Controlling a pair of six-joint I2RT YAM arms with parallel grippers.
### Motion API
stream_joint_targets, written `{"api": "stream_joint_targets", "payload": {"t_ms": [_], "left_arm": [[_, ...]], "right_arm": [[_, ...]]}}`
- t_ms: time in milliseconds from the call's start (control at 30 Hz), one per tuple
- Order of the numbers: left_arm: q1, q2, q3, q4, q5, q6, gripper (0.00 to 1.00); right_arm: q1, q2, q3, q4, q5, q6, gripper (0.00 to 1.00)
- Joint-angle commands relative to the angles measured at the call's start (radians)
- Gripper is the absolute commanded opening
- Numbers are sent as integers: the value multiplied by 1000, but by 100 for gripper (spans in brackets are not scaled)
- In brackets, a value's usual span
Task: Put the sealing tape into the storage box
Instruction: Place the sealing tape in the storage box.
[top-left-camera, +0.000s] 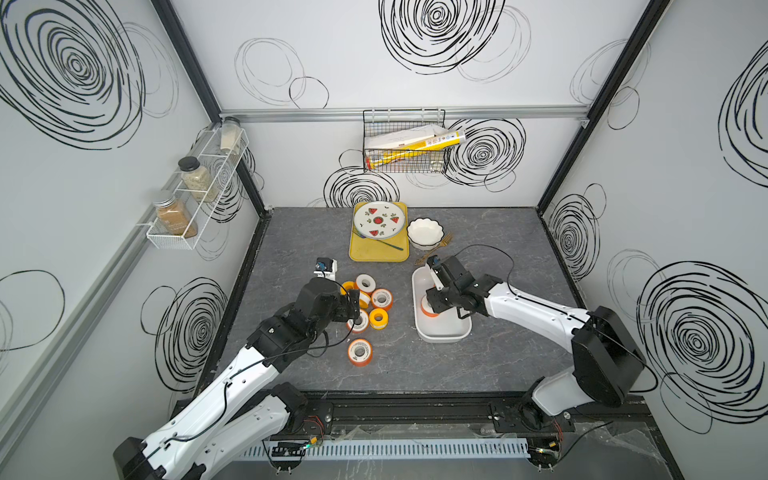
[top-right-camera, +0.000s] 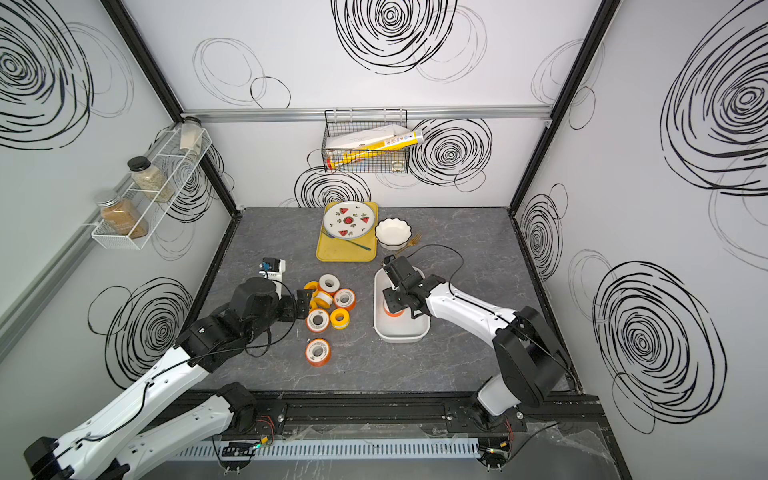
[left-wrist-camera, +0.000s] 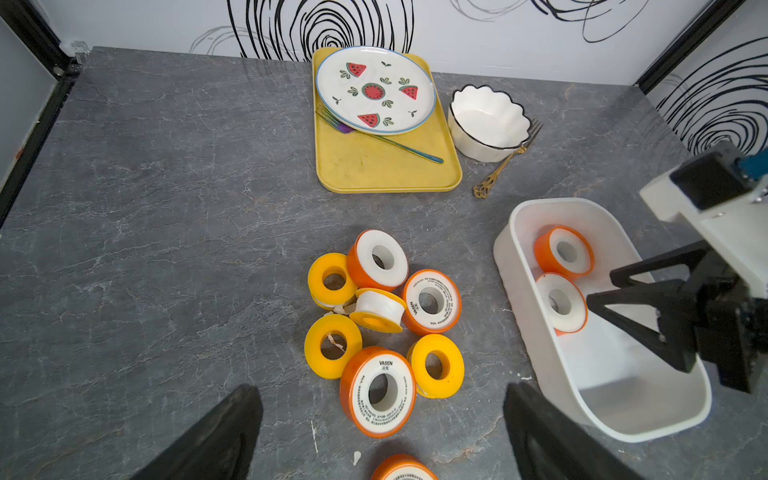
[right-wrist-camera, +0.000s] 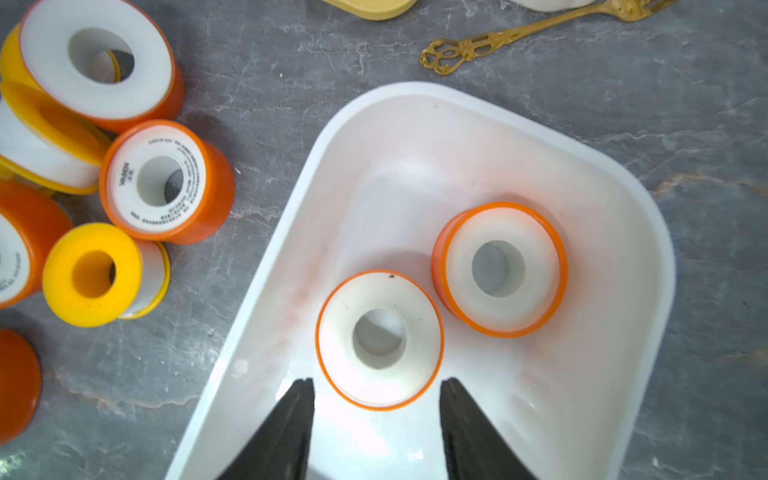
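Done: we count two spools of sealing tape (right-wrist-camera: 498, 270) lying flat inside the storage box (right-wrist-camera: 415, 89).
Remaining: eight spools on the table (left-wrist-camera: 166, 208), seven bunched beside the box and one apart; we judge the job barely begun.
Right gripper (right-wrist-camera: 377, 380): over the box, jaws apart, holding nothing.
Left gripper (left-wrist-camera: 380, 388): spread wide above the bunch, empty.
Look: white tape, orange or yellow flanges, centre hole; one yellow spool leans tilted.

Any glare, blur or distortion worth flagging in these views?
Right wrist view: glare washes out the storage box floor and the nearer sealing tape face. Left wrist view: sharp, even light. Both top views: wide-angle stretch at the edges, slightly soft.
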Motion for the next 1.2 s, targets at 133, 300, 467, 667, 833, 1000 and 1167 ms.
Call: {"api": "stream_joint_targets", "payload": {"t_ms": [133, 300, 467, 667, 833, 1000, 1167], "left_arm": [[7, -9, -9, 37, 5, 11, 97], [6, -7, -9, 40, 7, 11, 98], [6, -7, -9, 40, 7, 10, 98], [6, -9, -9, 39, 8, 10, 98], [6, -4, -9, 39, 9, 10, 97], [6, -1, -9, 39, 7, 12, 98], [6, 4, -9, 38, 9, 13, 97]], "right_arm": [[-2, -44, -109, -12, -1, 40, 22], [-2, -36, -155, 21, -17, 51, 17], [-2, 9, -155, 51, -27, 54, 17], [-2, 77, -128, 74, -31, 51, 17], [-2, 123, -107, 96, -25, 50, 17], [-2, 160, -92, 116, -13, 54, 17], [-2, 181, -82, 135, -10, 58, 17]]}}
